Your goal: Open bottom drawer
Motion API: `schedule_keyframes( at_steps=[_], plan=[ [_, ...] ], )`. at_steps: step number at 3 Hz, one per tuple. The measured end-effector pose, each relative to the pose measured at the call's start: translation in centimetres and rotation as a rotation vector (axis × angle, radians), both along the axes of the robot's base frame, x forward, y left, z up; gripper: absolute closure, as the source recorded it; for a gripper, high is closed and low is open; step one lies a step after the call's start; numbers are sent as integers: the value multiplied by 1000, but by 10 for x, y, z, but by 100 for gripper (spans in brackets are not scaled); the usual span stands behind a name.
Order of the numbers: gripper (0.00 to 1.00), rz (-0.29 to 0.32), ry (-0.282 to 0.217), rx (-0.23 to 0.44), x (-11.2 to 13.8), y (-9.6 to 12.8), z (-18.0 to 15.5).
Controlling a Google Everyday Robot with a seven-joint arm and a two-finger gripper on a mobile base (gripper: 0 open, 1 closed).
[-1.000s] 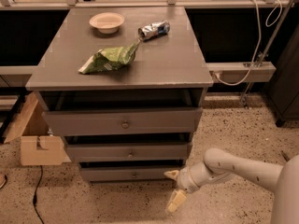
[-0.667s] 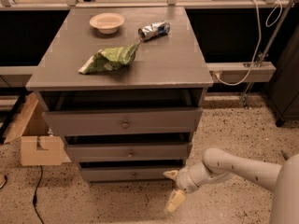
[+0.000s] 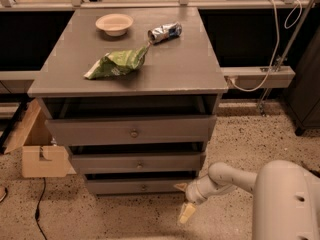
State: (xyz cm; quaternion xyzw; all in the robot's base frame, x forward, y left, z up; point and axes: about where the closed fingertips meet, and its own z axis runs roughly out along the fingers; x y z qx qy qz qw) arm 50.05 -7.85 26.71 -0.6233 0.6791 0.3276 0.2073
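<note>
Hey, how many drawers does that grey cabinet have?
3, stacked: the top drawer widest, the middle drawer below it, the bottom drawer lowest. The gripper hangs by its right end, off the knob.

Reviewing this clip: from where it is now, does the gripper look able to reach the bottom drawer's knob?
Probably yes. The gripper hangs low beside the right end of the bottom drawer, fingers apart. Nothing visible lies between it and the knob, so a short move leftward should do.
</note>
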Motion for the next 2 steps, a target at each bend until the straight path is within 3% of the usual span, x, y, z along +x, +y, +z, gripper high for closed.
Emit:
schedule_keyframes(
  at_steps=[1, 2],
  plan=[
    [0, 34, -77, -37, 22, -2, -44],
    [0, 45, -170, -56, 42, -4, -58]
  ],
)
